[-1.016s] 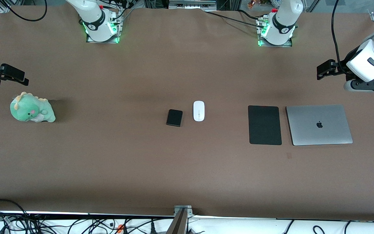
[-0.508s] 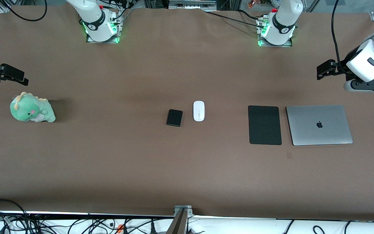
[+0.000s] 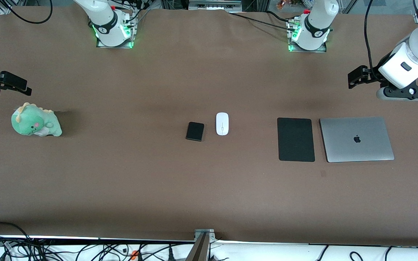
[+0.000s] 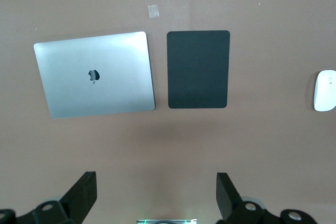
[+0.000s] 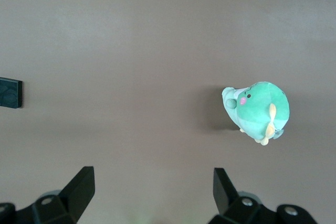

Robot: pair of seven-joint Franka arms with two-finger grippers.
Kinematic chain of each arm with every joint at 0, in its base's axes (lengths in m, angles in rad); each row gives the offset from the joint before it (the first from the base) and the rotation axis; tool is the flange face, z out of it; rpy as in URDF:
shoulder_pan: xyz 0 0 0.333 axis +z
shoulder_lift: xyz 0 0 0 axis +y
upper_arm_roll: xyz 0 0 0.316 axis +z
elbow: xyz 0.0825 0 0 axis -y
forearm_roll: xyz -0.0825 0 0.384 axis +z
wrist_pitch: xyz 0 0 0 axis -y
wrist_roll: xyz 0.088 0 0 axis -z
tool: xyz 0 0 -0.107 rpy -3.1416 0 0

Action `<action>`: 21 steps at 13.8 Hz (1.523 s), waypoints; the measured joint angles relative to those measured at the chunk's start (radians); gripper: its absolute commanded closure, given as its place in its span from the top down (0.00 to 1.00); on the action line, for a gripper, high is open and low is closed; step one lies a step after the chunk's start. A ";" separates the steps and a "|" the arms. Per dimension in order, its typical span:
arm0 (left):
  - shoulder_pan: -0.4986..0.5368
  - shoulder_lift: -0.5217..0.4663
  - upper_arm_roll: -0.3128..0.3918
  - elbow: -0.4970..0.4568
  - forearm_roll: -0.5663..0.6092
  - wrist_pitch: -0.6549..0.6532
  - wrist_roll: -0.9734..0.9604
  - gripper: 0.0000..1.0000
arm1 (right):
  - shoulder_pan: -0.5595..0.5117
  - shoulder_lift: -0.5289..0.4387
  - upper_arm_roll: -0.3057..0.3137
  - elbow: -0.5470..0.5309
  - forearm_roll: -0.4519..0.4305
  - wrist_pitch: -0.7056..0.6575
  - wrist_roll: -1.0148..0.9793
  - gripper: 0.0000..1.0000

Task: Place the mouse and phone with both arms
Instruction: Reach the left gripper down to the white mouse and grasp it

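Observation:
The white mouse (image 3: 222, 123) and the black phone (image 3: 195, 131) lie side by side at the middle of the table, the phone toward the right arm's end. My left gripper (image 3: 356, 77) is open and empty, up in the air over bare table at the left arm's end, close to the laptop. In the left wrist view my left gripper (image 4: 156, 192) is open, with the mouse (image 4: 324, 90) at the frame's edge. My right gripper (image 3: 13, 85) is open and empty above the table beside the plush. In the right wrist view my right gripper (image 5: 154, 187) is open, and the phone's edge (image 5: 10, 92) shows.
A flat black mouse pad (image 3: 296, 139) and a closed silver laptop (image 3: 356, 139) lie side by side toward the left arm's end. A green plush dinosaur (image 3: 36, 124) sits at the right arm's end. Cables run along the table's near edge.
My left gripper has shifted a little toward the middle of the table. The right gripper, mouse and phone have not moved.

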 measured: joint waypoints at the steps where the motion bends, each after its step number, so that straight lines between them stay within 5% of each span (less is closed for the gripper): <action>1: -0.003 0.001 -0.009 -0.001 -0.038 0.003 0.000 1.00 | 0.000 0.000 0.000 0.000 0.000 0.000 0.000 1.00; 5: -0.010 0.055 -0.104 -0.019 -0.101 0.066 -0.050 1.00 | 0.000 0.000 -0.001 0.000 0.000 0.000 0.000 1.00; 10: -0.030 0.239 -0.290 -0.032 -0.102 0.276 -0.357 1.00 | 0.000 0.002 -0.001 -0.001 0.000 -0.001 0.000 1.00; 15: -0.189 0.433 -0.314 -0.035 -0.028 0.545 -0.586 1.00 | 0.000 0.005 -0.001 -0.003 0.000 -0.005 0.000 1.00; 21: -0.284 0.584 -0.314 -0.034 0.047 0.693 -0.660 1.00 | 0.012 0.017 0.005 -0.012 0.000 -0.013 0.006 1.00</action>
